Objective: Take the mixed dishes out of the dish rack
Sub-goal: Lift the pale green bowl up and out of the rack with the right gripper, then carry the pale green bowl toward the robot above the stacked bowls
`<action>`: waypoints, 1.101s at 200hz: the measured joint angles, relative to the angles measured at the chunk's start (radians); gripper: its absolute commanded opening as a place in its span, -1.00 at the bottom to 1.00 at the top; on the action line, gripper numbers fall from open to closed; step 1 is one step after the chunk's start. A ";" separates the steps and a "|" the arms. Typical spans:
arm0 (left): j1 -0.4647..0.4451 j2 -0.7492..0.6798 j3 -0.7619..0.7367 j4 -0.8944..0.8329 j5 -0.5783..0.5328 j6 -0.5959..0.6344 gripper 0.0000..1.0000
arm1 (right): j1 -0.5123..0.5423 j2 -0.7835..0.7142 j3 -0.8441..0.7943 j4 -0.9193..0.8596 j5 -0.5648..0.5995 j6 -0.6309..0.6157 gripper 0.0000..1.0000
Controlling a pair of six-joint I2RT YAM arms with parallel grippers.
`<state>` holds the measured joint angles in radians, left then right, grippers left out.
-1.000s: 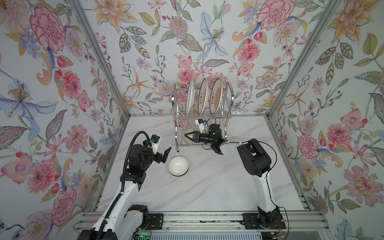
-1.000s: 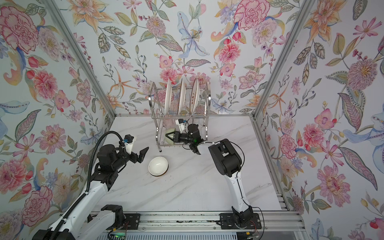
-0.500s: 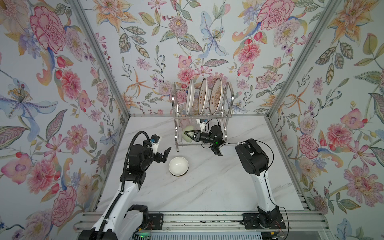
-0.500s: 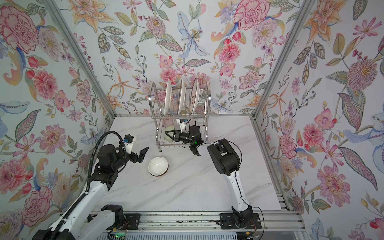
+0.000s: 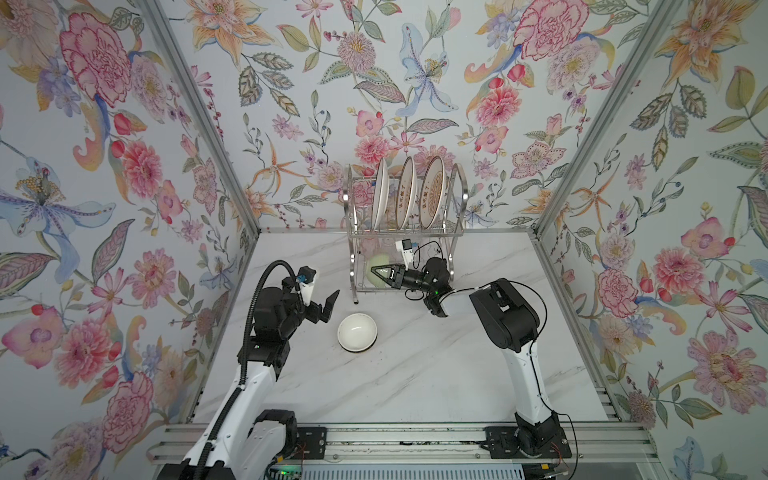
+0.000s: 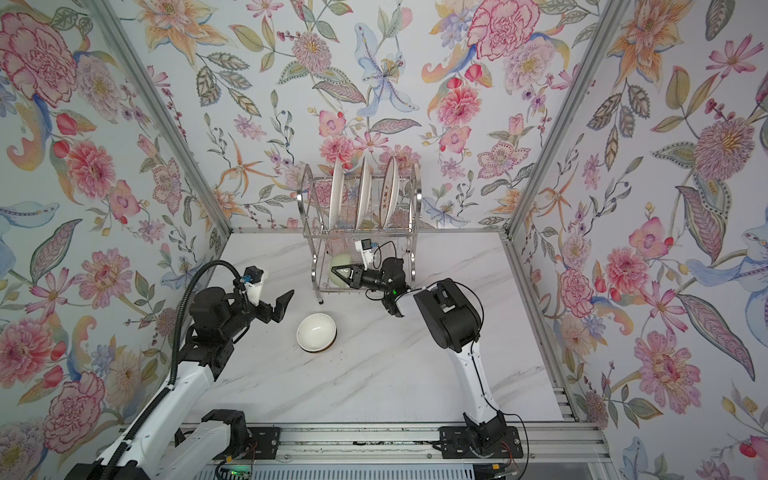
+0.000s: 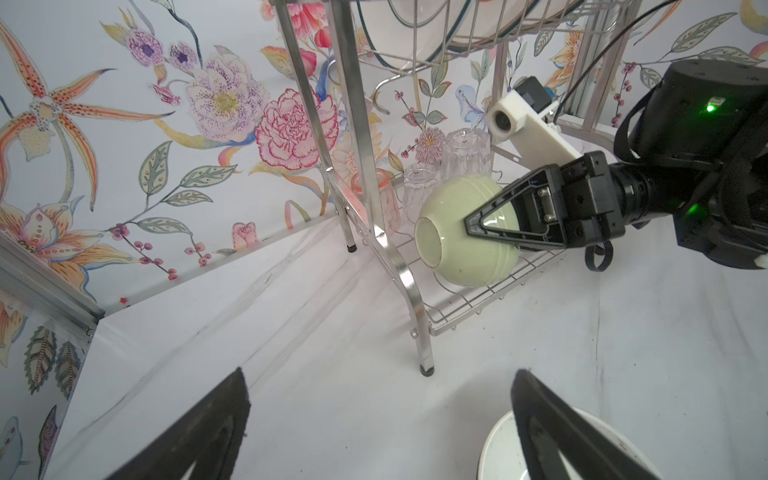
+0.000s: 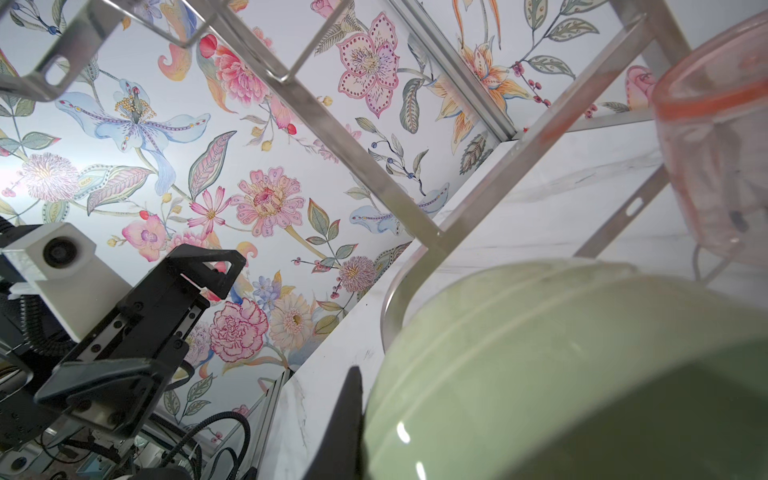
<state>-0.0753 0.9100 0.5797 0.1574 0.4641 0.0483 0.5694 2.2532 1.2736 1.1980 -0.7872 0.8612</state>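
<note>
1. In both top views, my right fingers (image 5: 382, 274) are pinched tight on the green bowl (image 5: 376, 260). The bowl hangs just over the bottom shelf of the rack (image 5: 440, 233), under the plates (image 5: 407, 195). My left fingers (image 5: 332, 298) are spread wide and hold nothing. A white bowl (image 5: 356, 332) stands on the table (image 5: 415, 374).
2. In the left wrist view, the green bowl (image 7: 453, 257) is tipped on its side, with the cups (image 7: 463, 151) just behind it. I think I should pull it out low and straight, away from the cups.
3. In the right wrist view, the green bowl (image 8: 561, 353) is close to a rack bar, with a pink cup (image 8: 715, 158) beside it. I should go slowly, miss the bar, and put the bowl down beside the white bowl.
</note>
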 measured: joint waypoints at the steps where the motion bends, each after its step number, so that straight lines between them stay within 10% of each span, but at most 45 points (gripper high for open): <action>1: 0.000 0.000 0.001 0.000 0.000 0.000 0.98 | 0.000 -0.003 -0.003 0.000 0.000 -0.002 -1.00; 92: 0.016 0.001 0.093 0.003 -0.033 -0.109 0.99 | 0.016 -0.245 -0.162 -0.062 -0.036 -0.181 -1.00; 220: 0.076 0.108 0.208 -0.021 -0.084 -0.214 0.99 | 0.174 -0.580 -0.109 -1.075 0.151 -0.966 -1.00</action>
<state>0.0010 1.0176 0.7879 0.1364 0.3801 -0.1658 0.7437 1.6730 1.1641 0.1230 -0.6361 -0.1051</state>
